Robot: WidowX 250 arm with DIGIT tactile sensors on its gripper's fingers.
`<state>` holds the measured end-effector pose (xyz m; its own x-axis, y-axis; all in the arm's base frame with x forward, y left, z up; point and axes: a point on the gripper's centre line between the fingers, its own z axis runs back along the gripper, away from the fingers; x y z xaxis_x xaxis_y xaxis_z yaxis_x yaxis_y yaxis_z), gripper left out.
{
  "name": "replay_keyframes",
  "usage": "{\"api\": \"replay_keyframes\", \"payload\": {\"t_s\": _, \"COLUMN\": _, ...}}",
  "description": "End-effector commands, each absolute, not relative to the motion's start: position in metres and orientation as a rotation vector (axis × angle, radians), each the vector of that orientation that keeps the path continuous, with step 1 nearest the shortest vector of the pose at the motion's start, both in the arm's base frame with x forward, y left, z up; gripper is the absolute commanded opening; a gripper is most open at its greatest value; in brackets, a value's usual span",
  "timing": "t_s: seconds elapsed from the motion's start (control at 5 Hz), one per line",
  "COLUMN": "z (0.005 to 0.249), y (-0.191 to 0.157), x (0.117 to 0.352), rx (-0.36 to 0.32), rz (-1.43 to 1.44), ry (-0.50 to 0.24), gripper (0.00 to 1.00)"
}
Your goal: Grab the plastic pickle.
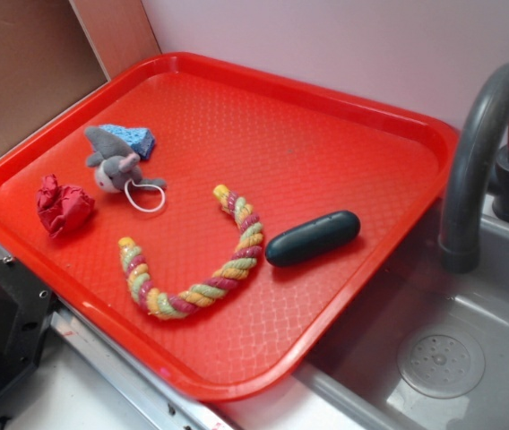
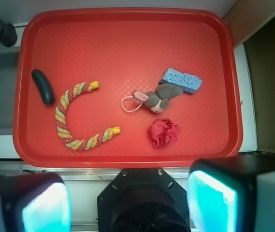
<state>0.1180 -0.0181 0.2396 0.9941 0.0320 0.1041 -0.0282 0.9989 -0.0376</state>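
Plastic pickle [image 1: 313,238] lying flat on red tray [image 1: 326,134], near the edge closest to the sink [image 1: 470,358], just beside the bend of the rope toy [image 1: 201,269] but apart from it. Untouched so far.

Pincer [image 2: 128,203] spread wide, empty, high above the tray's near rim; only the two teal pads [image 2: 210,203] visible at frame bottom in wrist view.

Approach, as judged: shift toward the sink-side edge, rotate so jaws straddle the pickle's short axis, descend at mid-length. Glossy rounded body likely to squirt out if pinched near an end. Keep clear of rope bend and tray lip.

Exterior view only: full arch of grey faucet [image 1: 483,152] close by, sink drain. Pincer absent there. Wrist view only: pincer pads. Both views: whole tray layout with stuffed mouse [image 2: 157,98], blue sponge [image 2: 182,80], crumpled red cloth [image 2: 163,132] well apart from the pickle.
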Motion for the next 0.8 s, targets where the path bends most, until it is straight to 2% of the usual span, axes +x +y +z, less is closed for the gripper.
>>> {"api": "replay_keyframes", "payload": {"t_s": 0.0, "z": 0.240, "y": -0.018, "x": 0.118, "rx": -0.036, "rz": 0.030, "ry": -0.105, "gripper": 1.00}}
{"api": "replay_keyframes", "payload": {"t_s": 0.4, "z": 0.225, "y": -0.054, "x": 0.165, "rx": 0.088, "rz": -0.212, "ry": -0.240, "gripper": 1.00}}
{"api": "replay_keyframes", "payload": {"t_s": 0.6, "z": 0.215, "y": -0.084, "x": 0.184, "rx": 0.005, "rz": -0.334, "ry": -0.350, "gripper": 1.00}}
